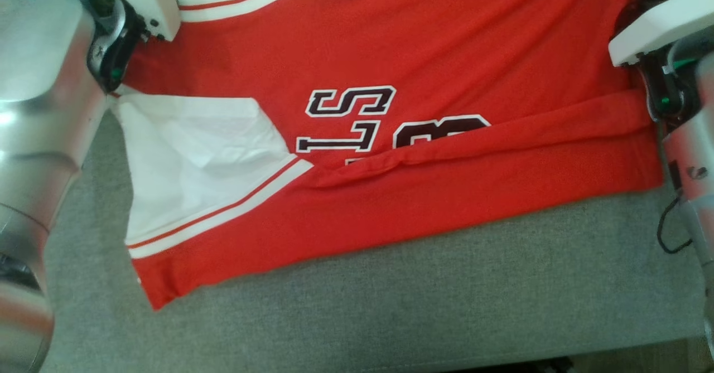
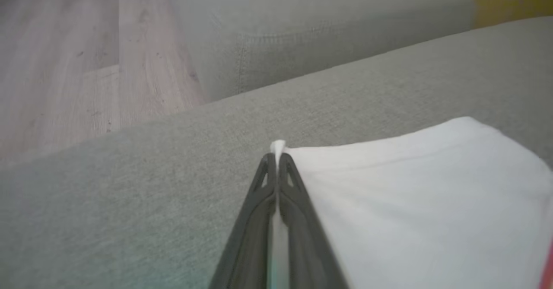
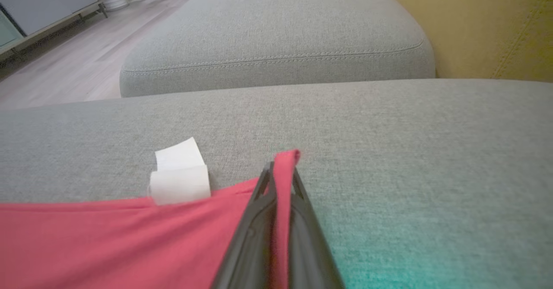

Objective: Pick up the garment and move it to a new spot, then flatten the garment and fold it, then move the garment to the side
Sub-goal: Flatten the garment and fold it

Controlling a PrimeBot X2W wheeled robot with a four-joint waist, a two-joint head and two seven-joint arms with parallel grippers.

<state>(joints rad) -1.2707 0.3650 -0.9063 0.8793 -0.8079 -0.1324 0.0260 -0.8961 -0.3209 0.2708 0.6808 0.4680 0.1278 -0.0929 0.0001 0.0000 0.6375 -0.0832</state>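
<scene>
A: head?
B: jersey (image 1: 390, 55) flat on cushion (image 1: 446, 284), spanning between both sets of jaws.
A: left wrist?
B: left gripper (image 2: 276, 161) clamped tight on its white corner.
A: right wrist?
B: right gripper (image 3: 281, 170) pinching the red edge; tag (image 3: 181, 176) just left of jaws.

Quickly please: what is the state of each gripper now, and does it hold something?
Left gripper: closed, pinching the edge of the white sleeve of the red jersey.
Right gripper: closed, pinching a red edge of the same jersey.
</scene>
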